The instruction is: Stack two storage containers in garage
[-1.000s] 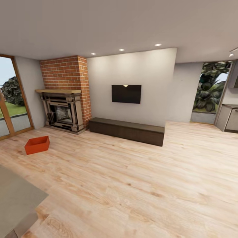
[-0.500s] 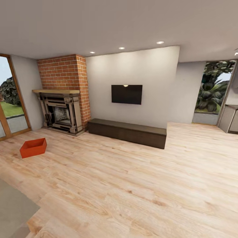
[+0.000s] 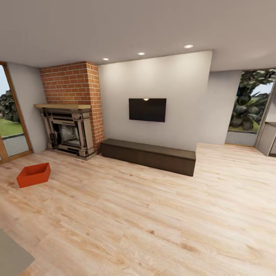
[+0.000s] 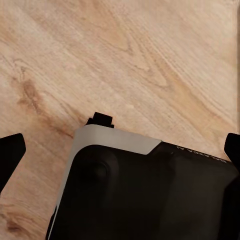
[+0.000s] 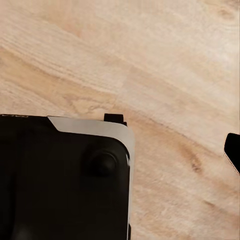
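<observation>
Camera edged forward, orange container [image 3: 33, 174] empty on wood floor [image 3: 153, 214], both pincers' state unclear.

Orange-red storage container [image 3: 33, 174] upright on wood-plank floor [image 3: 153, 214].

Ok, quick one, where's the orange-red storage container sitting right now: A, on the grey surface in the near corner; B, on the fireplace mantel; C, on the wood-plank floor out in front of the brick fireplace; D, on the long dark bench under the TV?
C: in the head view the storage container rests on the light wood-plank floor, in front of the brick fireplace and apart from the dark bench.
</observation>
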Available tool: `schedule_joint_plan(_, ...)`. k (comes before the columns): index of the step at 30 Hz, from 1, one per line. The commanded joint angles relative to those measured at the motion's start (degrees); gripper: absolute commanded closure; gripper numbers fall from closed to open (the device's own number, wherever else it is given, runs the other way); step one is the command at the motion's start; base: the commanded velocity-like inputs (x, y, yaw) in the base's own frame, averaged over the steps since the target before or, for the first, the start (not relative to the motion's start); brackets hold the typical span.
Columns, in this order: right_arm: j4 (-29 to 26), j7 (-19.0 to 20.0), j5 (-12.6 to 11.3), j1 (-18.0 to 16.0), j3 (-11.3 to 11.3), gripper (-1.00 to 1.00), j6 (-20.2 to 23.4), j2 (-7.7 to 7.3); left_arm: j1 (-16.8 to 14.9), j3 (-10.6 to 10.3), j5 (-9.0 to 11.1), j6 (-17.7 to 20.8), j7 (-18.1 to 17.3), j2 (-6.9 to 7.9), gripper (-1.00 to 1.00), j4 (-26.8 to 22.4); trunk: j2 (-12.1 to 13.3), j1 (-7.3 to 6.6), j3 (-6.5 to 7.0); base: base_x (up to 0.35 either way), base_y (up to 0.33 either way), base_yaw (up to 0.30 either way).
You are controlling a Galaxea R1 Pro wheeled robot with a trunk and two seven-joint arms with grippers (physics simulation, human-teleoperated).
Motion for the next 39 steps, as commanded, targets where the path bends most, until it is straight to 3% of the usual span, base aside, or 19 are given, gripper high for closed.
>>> schedule_joint_plan(1, 0.16, 0.08, -0.45, -0.06, 0.46, -1.00, -0.26, 0.00, -0.03, -0.48, 0.45, -0.03, 0.15, 0.00, -1.00, -0.02, -0.06, 0.04, -0.09, 0.322, 0.000, 0.000)
schedule_joint_plan(10, 0.16, 0.16, -0.49, -0.05, 0.39, -1.00, -0.15, -0.20, -0.03, -0.49, 0.45, -0.03, 0.15, 0.00, -1.00, -0.02, -0.06, 0.04, -0.09, 0.323, 0.000, 0.067)
schedule_joint_plan(39, 0.16, 0.16, -0.59, -0.06, 0.38, -1.00, -0.06, -0.31, -0.03, -0.50, 0.45, -0.03, 0.16, 0.00, -1.00, -0.02, -0.06, 0.04, -0.09, 0.323, 0.000, 0.263)
